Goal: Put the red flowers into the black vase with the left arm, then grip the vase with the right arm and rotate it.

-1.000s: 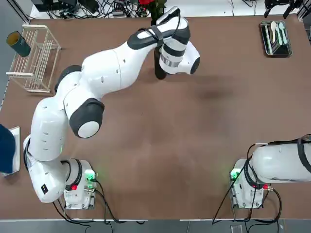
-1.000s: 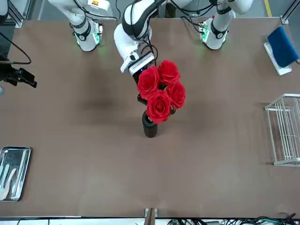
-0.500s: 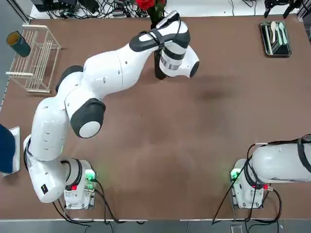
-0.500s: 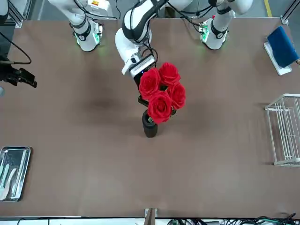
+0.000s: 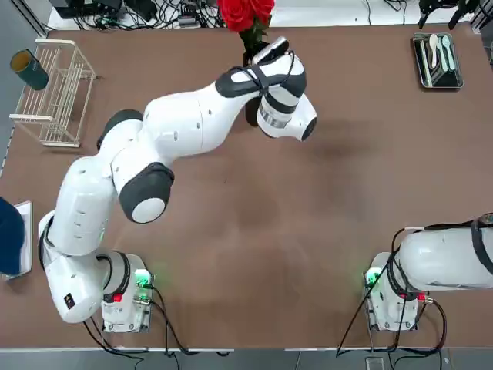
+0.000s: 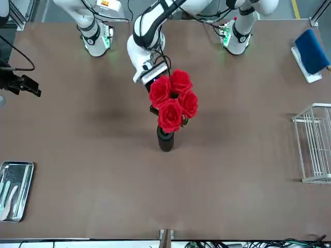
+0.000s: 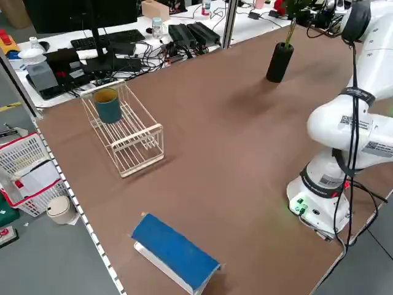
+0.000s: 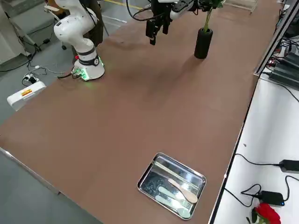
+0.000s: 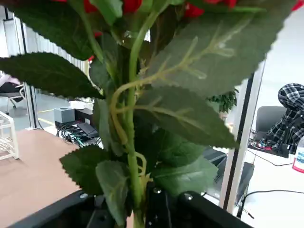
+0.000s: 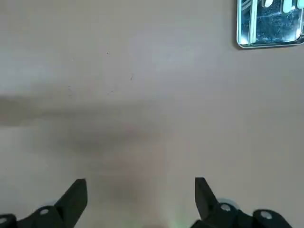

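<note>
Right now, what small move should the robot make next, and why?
Probably the left pincer should ease straight down a little, then let go. It is shut on the stems of the red flowers, whose lower ends already reach into the mouth of the upright black vase, while the blooms sit well above the rim.

"What's around the brown counter [image 7: 202, 184]?" "Grey floor [image 7: 55, 258] — and a white desk [image 8: 266, 140] along one edge, with black cables running over it."

"Anything standing on that desk?" "In the left side view, a dark monitor [image 7: 80, 13] with a black keyboard [image 7: 107, 40] before it, and a bottle [image 7: 157, 28] nearby."

"And lower down?" "A white basket with a red rim [image 7: 27, 166] sits off the counter's side — pale metal posts [image 9: 242, 137] rise elsewhere, and a grey chair [image 9: 273, 118] stands beyond, near a person in a checked top [image 9: 289, 107]."
</note>
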`<state>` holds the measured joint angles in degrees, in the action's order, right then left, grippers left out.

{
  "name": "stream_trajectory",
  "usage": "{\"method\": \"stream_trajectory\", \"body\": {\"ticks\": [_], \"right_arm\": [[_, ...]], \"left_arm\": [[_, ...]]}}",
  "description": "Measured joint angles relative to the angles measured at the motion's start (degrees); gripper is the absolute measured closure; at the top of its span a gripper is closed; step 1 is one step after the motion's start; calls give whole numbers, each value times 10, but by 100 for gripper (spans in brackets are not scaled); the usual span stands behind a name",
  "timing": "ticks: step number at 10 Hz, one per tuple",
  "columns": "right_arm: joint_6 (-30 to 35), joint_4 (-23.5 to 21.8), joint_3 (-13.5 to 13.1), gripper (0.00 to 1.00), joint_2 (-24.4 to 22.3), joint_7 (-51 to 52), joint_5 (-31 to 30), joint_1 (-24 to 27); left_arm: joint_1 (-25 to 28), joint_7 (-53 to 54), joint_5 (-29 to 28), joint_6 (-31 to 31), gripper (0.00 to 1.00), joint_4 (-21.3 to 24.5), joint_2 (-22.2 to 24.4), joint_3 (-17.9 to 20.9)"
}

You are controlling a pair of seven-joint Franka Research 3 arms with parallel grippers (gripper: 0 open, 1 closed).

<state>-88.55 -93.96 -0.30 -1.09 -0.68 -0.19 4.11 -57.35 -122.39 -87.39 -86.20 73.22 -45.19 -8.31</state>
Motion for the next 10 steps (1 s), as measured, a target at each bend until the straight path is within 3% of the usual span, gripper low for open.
{"method": "stream_trajectory", "body": {"ticks": [10], "right_arm": [[0,0,0,0,0,0,0,0]], "left_arm": [[2,-47,-22,10,88,2,-55,3]]}}
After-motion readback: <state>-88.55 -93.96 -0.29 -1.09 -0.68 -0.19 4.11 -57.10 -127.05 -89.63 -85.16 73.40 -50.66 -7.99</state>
